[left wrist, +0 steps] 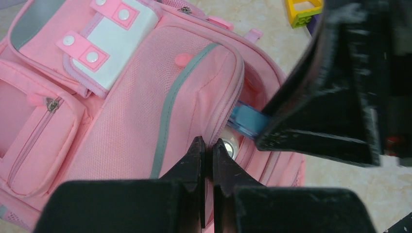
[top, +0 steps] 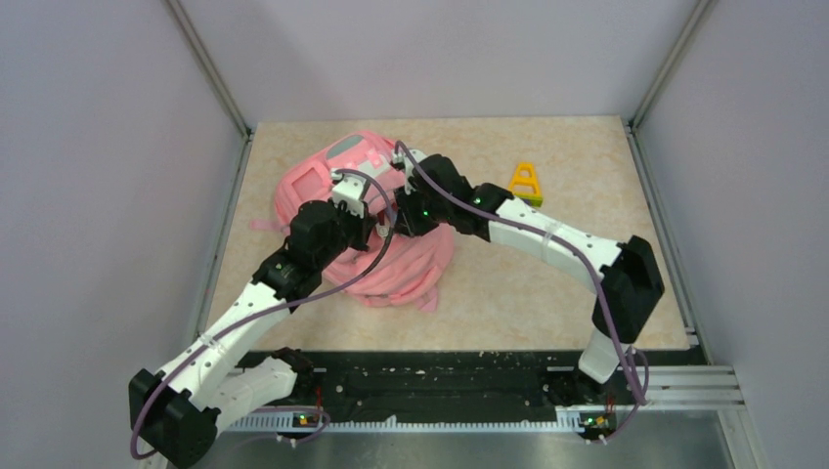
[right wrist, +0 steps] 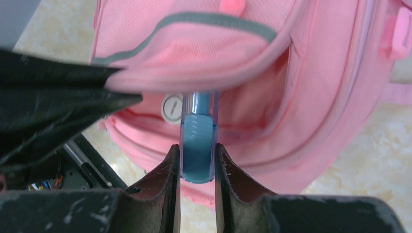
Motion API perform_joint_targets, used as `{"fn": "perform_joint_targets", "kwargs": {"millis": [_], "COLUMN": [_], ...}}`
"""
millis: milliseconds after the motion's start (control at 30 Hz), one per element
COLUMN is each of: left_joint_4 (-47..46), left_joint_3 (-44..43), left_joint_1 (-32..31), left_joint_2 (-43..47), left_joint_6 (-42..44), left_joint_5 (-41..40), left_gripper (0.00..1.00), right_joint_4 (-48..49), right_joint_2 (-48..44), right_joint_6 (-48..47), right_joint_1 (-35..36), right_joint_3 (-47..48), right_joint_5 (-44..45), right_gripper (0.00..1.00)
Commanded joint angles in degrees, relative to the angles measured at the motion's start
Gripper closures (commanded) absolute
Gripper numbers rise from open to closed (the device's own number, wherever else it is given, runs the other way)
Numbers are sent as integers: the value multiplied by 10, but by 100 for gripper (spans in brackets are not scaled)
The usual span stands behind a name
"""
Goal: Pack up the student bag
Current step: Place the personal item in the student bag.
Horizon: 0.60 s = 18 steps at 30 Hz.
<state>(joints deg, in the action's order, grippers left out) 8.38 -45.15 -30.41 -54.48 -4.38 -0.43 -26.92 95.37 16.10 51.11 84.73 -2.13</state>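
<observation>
While the left tool [left wrist: 206,156], pressed together on the lip of the student bag [top: 305,191], holds the compartment mouth up, the right tool [right wrist: 197,162] pinches a blue pen [right wrist: 197,141] whose far end sits in that mouth. I judge this to be the insertion step. The next move calls for pushing the pen deeper, then releasing it with the lip raised. The bag lies on the desk [top: 547,283], left of centre in the top view, where the arms hide the pen and the opening. The right wrist view shows both. The top and left wrist views show a yellow toy [top: 525,182], apart at the bag's right.
</observation>
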Motion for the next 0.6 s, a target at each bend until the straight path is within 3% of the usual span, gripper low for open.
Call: {"fn": "perform_joint_targets", "kwargs": {"millis": [0,200,367,567], "left_joint_4": [-51,-52,-51,-54], "left_joint_3": [-38,-38,-37,-36], "left_joint_1": [-3,-3,-3,-3], "left_joint_2": [29,27,28,21], "left_joint_6": [-17,-17,-17,-21], "left_joint_5": [29,31,31,38], "left_gripper": [100,100,100,100], "right_joint_4": [-14,53,136,222], "right_joint_2": [63,91,108,90], "right_joint_6": [-15,-29,-42,-42], "right_joint_1": [-20,-22,-22,-21], "right_joint_3": [88,106,84,31], "right_joint_5": [-2,97,108,70], "right_gripper": [100,100,98,65]}}
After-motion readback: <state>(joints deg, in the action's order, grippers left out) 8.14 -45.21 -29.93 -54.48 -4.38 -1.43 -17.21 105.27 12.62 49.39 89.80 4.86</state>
